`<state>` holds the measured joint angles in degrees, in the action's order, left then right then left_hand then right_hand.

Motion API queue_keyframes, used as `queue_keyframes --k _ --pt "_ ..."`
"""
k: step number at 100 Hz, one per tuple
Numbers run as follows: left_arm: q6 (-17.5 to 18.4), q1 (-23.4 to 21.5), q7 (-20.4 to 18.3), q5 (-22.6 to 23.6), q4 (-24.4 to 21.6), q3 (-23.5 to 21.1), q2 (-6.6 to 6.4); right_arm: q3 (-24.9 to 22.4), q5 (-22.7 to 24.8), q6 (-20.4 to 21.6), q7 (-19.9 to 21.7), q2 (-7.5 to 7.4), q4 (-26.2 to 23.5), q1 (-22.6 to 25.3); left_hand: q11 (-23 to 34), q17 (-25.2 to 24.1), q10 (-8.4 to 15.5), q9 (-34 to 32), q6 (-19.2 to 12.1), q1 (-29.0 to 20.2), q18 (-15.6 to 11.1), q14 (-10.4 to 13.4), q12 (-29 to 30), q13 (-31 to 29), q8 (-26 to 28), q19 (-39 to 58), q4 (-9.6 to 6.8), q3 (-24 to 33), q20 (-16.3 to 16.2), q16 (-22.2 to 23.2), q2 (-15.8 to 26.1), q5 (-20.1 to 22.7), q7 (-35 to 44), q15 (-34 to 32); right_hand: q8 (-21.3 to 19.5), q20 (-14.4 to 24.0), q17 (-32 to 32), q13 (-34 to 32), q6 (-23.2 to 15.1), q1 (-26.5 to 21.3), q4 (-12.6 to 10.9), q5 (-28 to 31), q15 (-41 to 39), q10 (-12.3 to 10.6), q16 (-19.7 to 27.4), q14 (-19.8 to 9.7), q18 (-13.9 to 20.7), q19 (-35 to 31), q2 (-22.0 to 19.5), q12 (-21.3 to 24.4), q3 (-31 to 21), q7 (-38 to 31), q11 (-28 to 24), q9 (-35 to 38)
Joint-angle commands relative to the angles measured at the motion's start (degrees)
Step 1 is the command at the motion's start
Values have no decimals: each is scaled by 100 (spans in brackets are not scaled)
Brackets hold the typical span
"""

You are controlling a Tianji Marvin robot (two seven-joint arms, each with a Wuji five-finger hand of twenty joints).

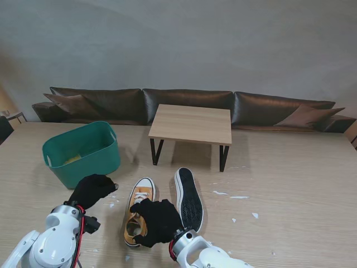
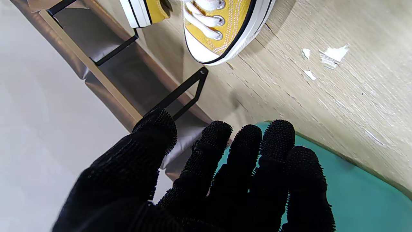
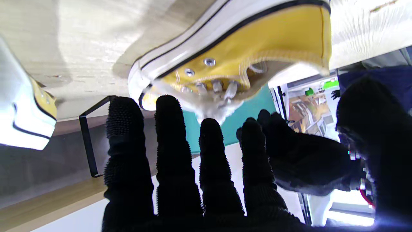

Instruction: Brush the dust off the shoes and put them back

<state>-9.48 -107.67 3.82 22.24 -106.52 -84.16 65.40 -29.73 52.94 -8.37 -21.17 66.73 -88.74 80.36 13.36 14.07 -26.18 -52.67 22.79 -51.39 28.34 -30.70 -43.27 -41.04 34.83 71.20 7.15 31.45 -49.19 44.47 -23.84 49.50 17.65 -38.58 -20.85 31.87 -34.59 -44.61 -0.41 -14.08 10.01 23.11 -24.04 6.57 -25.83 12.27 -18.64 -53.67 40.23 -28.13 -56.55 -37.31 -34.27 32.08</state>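
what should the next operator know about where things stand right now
Left hand: open, holding nothing, between the green bin and the upright shoe.
Right hand: open, fingers spread over the upright shoe's heel end, no grip visible.
Second shoe lies on its side, sole showing, to the right.
White scraps dot the table.
Left: brushing, then putting both shoes back; the small rack stands bare.

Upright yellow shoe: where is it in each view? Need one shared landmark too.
Stand view: upright yellow shoe sits centre, near me, its heel under the right hand.
Left wrist view: only its toe and laces show at the frame edge.
Right wrist view: its side and eyelets show beyond the fingers.
Shared landmark: green bin.
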Motion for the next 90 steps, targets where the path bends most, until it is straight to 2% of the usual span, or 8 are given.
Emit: queue_keyframes --k 1,24,35,50,57,64,74,90 --pt "13 12 -138 -29 10 0 2 -93 -50 93 65 -20 -180 112 -50 -128 -152 -67 88 70 -79 -330 21 219 -39 124 -229 -90 -34 34 209 96 -35 40 62 -112 1705 191 -141 340 -176 -186 137 -121 96 90 -222 247 -210 111 276 100 109 -264" --pt "49 71 -241 -43 38 29 -20 -700 -375 527 346 -96 -622 467 -89 -184 -152 -40 80 62 -67 -331 105 263 -38 13 -223 -104 7 -16 210 90 -31 138 -62 25 1739 347 -251 246 -392 -153 406 -122 176 102 -251 486 -983 170 1392 380 307 -425" --pt "29 61 -340 3 -5 65 -47 -1063 -616 733 519 -121 -793 633 -102 -218 -120 -26 42 59 -61 -319 153 294 -41 -41 -218 -121 22 -42 200 74 -38 187 -128 74 1767 391 -301 189 -498 4 471 -131 192 143 -276 570 -1143 179 1788 418 341 -396" --pt "12 55 -470 41 -75 132 -79 -1591 -994 880 820 -151 -1036 838 -140 -282 -106 30 10 76 -74 -298 231 354 -74 -145 -230 -137 55 -86 212 45 -80 275 -205 93 1766 402 -298 80 -591 256 537 -132 212 170 -260 614 -1110 193 1728 388 379 -327" --pt "23 66 -529 69 -97 161 -96 -1810 -1177 921 877 -141 -1111 907 -158 -330 -85 60 -12 93 -80 -292 273 407 -108 -219 -244 -139 79 -120 214 16 -120 346 -329 127 1756 382 -313 17 -596 409 591 -124 217 183 -281 677 -1047 207 1493 405 446 -258" --pt "37 90 -591 86 -120 189 -111 -1998 -1329 923 891 -125 -1158 953 -175 -365 -67 79 -38 97 -84 -280 322 431 -132 -296 -252 -141 103 -154 209 18 -134 411 -513 201 1723 334 -269 52 -517 541 599 -111 194 193 -287 710 -927 190 1068 424 466 -145" --pt "57 143 -688 86 -146 232 -134 -2271 -1534 907 975 -115 -1217 985 -183 -385 -56 91 -56 102 -90 -267 375 443 -147 -354 -252 -152 117 -180 201 21 -134 458 -597 241 1726 309 -233 71 -476 598 607 -108 179 204 -270 745 -894 180 820 470 504 -49" --pt "51 220 -826 148 -173 333 -170 -2760 -1830 933 1109 -115 -1207 1041 -180 -388 -40 97 -115 62 -93 -252 434 446 -113 -382 -215 -191 114 -199 183 15 -95 491 -638 272 1722 267 -140 73 -459 667 608 -30 166 249 -271 766 -921 168 721 515 519 110"
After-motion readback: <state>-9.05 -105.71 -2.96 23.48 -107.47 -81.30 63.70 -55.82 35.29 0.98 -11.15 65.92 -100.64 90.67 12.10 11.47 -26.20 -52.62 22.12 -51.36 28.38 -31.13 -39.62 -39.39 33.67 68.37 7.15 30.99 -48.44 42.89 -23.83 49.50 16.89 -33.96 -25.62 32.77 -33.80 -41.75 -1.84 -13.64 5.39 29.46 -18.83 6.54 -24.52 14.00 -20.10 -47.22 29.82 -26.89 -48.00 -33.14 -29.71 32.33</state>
